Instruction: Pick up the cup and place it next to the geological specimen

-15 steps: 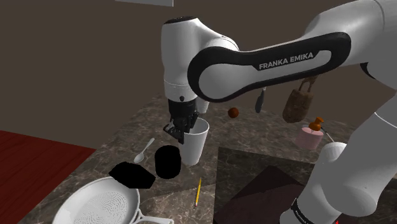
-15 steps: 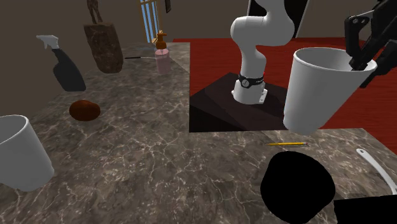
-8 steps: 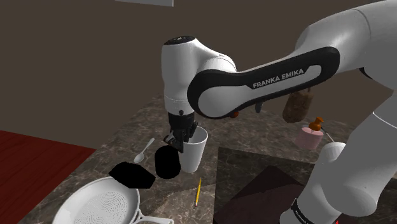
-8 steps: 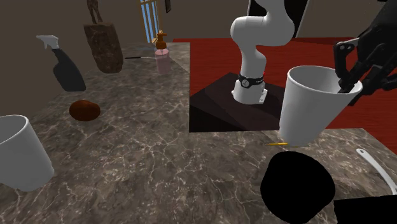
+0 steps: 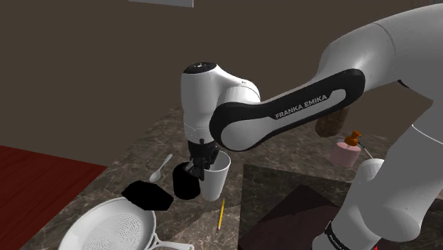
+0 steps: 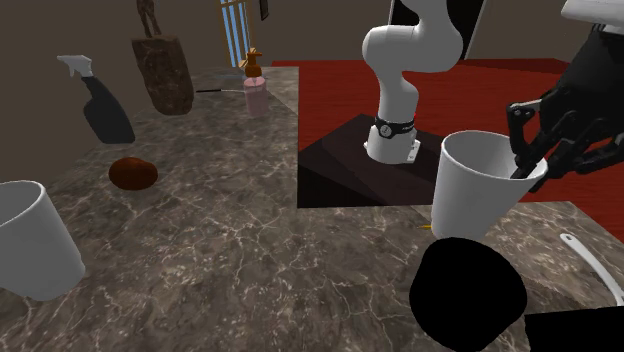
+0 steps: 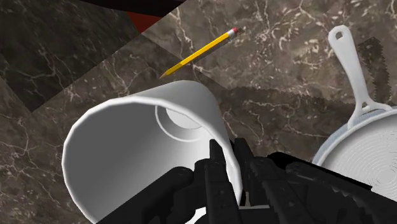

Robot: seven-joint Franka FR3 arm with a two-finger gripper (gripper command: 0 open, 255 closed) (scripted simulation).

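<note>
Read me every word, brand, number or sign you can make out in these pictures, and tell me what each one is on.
"FRANKA EMIKA": white capitals on the dark band of the arm, in the shoulder view.
No other text: the white cup, the pencil and the spray bottle carry none that I can read.

White cup (image 6: pixel 470 190), black pincer (image 7: pixel 229 154), brown marble desk (image 6: pixel 250 240).
Cup plain white inside and out; pincer all black; desk dark brown with pale veins; pencil (image 7: pixel 200 52) yellow, pink eraser end; pan (image 5: pixel 113 226) white, fine ringed ridges; spoon (image 5: pixel 162 168) white; lump (image 6: pixel 133 174) red-brown; spray bottle (image 6: pixel 100 105) dark grey, pale trigger; small bottle (image 5: pixel 346 151) pink, orange-brown cap; floor (image 6: pixel 520 90) red.
</note>
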